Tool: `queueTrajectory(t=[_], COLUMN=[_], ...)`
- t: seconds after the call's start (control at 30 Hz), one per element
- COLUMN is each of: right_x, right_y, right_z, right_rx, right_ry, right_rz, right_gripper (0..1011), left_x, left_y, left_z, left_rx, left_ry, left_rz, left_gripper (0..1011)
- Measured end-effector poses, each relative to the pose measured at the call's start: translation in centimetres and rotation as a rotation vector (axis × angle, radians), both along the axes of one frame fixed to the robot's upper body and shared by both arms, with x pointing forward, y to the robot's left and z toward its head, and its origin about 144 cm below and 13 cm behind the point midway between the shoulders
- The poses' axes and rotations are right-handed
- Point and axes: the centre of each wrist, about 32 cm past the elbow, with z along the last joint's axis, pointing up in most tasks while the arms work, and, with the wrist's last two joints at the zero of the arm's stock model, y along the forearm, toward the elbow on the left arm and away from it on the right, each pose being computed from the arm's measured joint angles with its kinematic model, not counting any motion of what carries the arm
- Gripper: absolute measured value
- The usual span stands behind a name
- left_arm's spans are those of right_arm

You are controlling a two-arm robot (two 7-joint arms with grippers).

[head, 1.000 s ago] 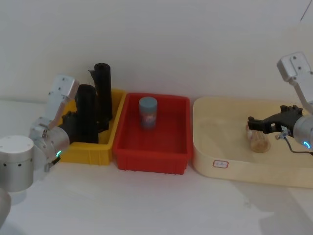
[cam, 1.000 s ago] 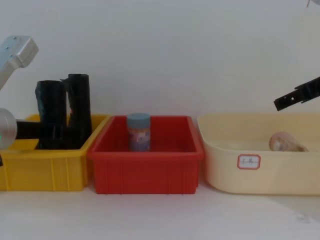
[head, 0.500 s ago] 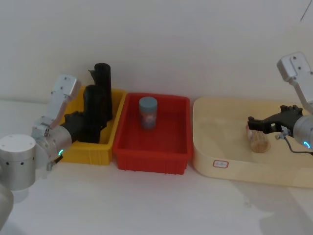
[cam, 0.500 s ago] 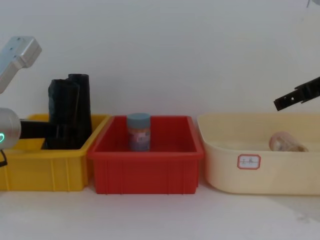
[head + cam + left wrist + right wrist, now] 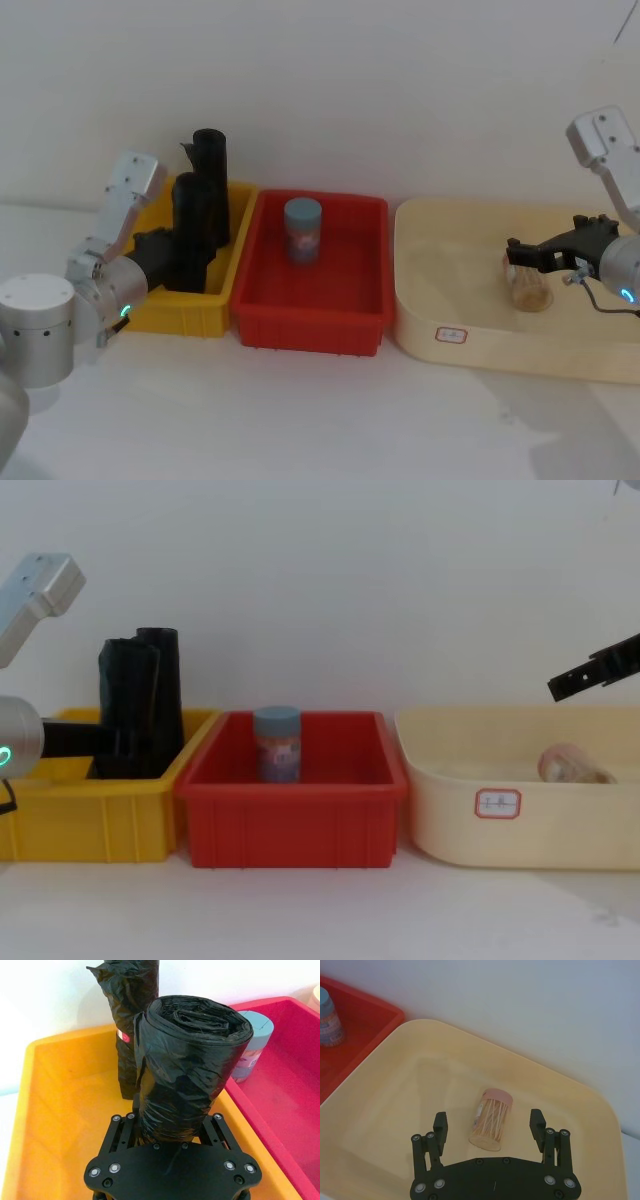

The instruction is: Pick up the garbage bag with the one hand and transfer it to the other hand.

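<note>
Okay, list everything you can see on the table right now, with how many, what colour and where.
garbage bag: one, thick black roll, upright in the yellow bin
slimmer black roll: one, black with a small red mark, upright behind the garbage bag in the same bin
yellow bin: one, yellow, at the robot's left
red bin: one, red, in the middle
jar: one, blue-grey lid, upright in the red bin
cream tub: one, cream, at the right
toothpick holder: one, clear with pinkish cap, lying in the cream tub
table: one, white, under the bins
left gripper: black, closed around the garbage bag
right gripper: black, open above the toothpick holder
</note>
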Motion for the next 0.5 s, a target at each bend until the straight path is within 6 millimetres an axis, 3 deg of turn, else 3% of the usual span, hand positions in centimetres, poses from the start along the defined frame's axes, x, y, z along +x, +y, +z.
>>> queueTrajectory(t=[0.5], right_x=[0.0], right_y=[0.0], right_z=[0.0], right_rx=[0.0], right_ry=[0.0], right_rz=[0.0], right_gripper=[1000], left_x=[0.05], left_y=[-0.03], left_z=[-0.02], left_rx=[-0.001], left_ry=[0.0], left_rz=[-0.002], left_gripper=[471])
